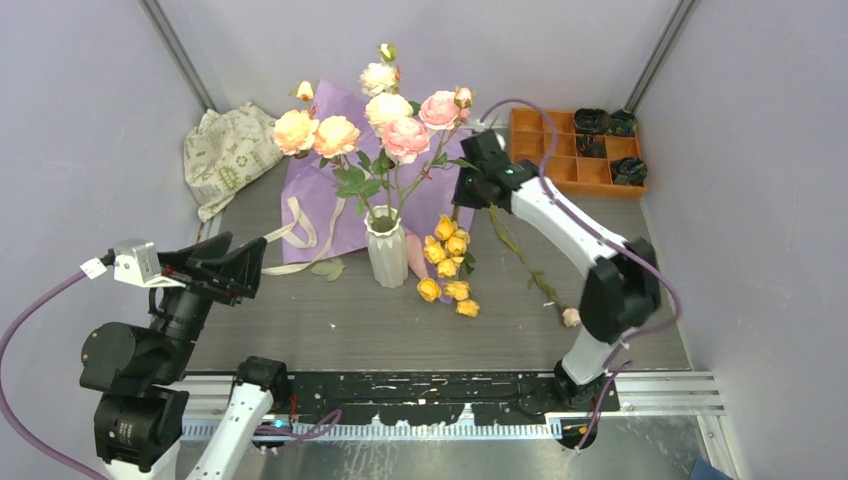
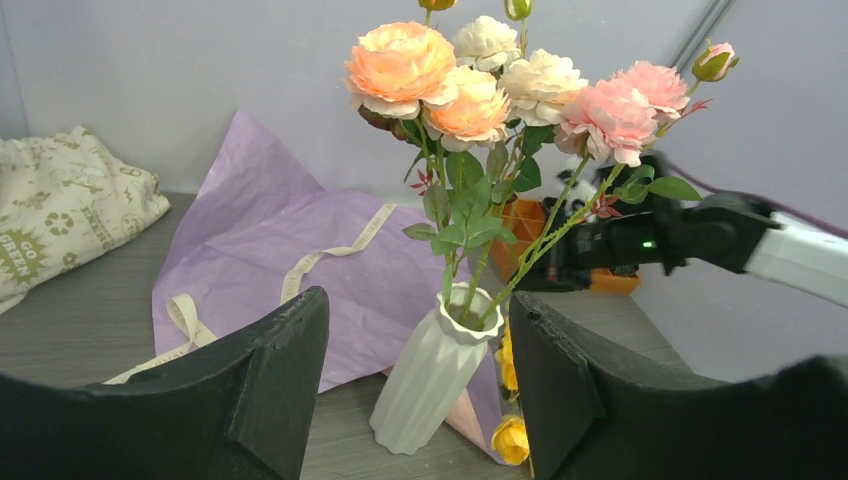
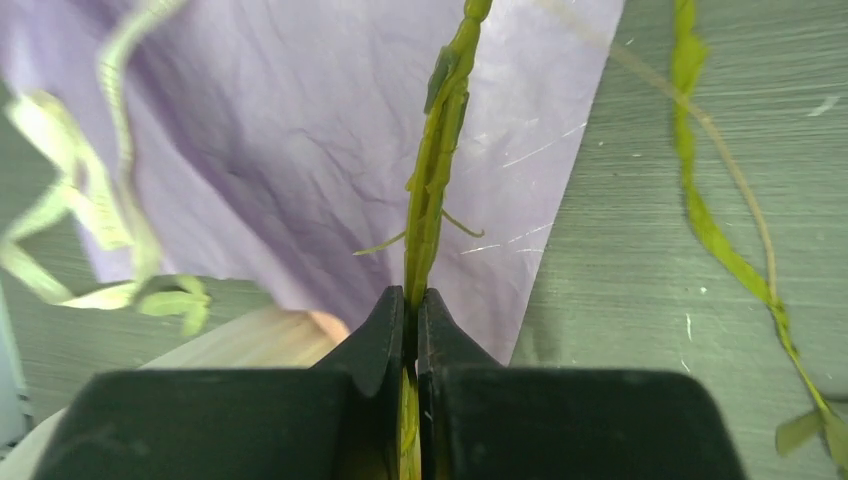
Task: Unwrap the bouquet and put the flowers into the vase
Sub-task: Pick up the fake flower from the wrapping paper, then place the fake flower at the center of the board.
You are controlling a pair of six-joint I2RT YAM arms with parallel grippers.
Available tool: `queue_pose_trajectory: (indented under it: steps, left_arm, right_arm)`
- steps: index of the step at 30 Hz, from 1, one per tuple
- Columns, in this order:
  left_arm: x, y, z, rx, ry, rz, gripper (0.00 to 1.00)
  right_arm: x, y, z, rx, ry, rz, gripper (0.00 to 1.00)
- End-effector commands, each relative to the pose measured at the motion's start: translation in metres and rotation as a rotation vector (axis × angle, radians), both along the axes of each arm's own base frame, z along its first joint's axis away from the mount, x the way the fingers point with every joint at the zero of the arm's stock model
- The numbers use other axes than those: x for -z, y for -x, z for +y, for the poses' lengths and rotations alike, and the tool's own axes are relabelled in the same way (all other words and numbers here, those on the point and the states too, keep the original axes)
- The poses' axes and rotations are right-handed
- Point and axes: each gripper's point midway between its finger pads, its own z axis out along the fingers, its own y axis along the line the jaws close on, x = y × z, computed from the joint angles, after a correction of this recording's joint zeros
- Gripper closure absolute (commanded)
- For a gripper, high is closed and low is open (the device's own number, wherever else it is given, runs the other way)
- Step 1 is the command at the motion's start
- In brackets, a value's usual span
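The paper [image 1: 330,190] lies open, most roses [image 1: 385,110] in the vase [image 1: 386,250]; yellow roses [image 1: 450,270] at its 4 o'clock hang from the right gripper. The right gripper [image 3: 411,320] pinches a stem [image 3: 430,200]; the left gripper [image 2: 418,305] gapes wide, empty.

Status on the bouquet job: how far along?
Done: wrapping paper lies open flat, ribbon untied; peach, cream and pink roses stand in the vase. In hand: right gripper is shut on a green stem near the vase; left gripper open, holding nothing. Left: the yellow roses hang from the right gripper, and one loose stem lies on the table.
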Motion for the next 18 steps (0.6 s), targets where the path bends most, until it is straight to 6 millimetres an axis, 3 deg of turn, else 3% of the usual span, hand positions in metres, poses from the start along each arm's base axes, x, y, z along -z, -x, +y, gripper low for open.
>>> queue_pose_trajectory:
  steps: [1,3,6,9,12,15,18]
  left_arm:
    - [-0.013,0.005,0.001,-0.004,-0.009,-0.058,0.33]
    - [-0.013,0.004,0.000,0.002,-0.007,-0.060,0.33]
    - [-0.014,0.004,-0.002,0.012,-0.006,-0.065,0.33]
    - [-0.015,0.005,-0.002,0.016,-0.008,-0.072,0.33]
    - [-0.015,0.007,-0.003,0.024,-0.010,-0.077,0.33]
    - [-0.013,0.007,-0.004,0.029,-0.011,-0.077,0.33]
    - [-0.012,0.007,-0.005,0.035,-0.009,-0.080,0.33]
  right_arm:
    - [-0.074,0.004,-0.039,0.266,-0.104,-0.210,0.99]
    - [-0.088,0.018,-0.059,0.401,-0.169,-0.250,0.99]
    - [-0.092,0.045,-0.091,0.630,-0.303,-0.298,0.99]
    - [-0.080,0.070,-0.121,0.817,-0.411,-0.333,0.99]
    - [-0.064,0.089,-0.153,0.939,-0.341,-0.352,0.99]
    - [-0.051,0.100,-0.162,0.955,-0.284,-0.323,0.98]
    - [-0.040,0.103,-0.158,0.919,-0.250,-0.288,0.86]
